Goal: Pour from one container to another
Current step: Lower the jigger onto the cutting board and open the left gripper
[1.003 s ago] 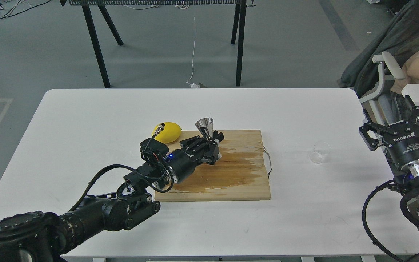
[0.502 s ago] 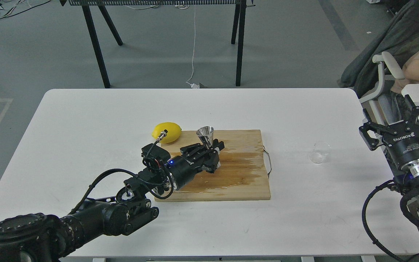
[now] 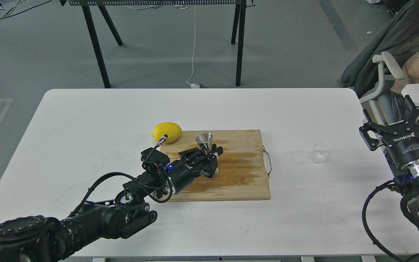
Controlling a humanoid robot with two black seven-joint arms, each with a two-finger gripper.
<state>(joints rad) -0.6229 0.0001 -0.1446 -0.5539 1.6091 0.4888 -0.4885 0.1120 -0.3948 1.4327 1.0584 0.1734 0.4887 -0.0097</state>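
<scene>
Left gripper (image 3: 208, 157) jaws clamp the upright jigger (image 3: 205, 143) mid-board (image 3: 242, 182); right gripper (image 3: 400, 122) jaws apart, glass cup (image 3: 319, 152) at its 9 o'clock on bare desk (image 3: 86, 120).

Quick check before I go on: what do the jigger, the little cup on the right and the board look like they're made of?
Jigger: polished steel by the look, with mirror-like grey reflections in its cone. Cup: clear, colourless, probably glass, though plastic can't be ruled out; the white table shows through it. Cutting board: pale wood with visible grain, darker wet-looking patches, and a thin metal wire handle at its right edge.

white table (image 3: 86, 120), lemon (image 3: 166, 131), cutting board (image 3: 238, 182), glass cup (image 3: 320, 152)
</scene>
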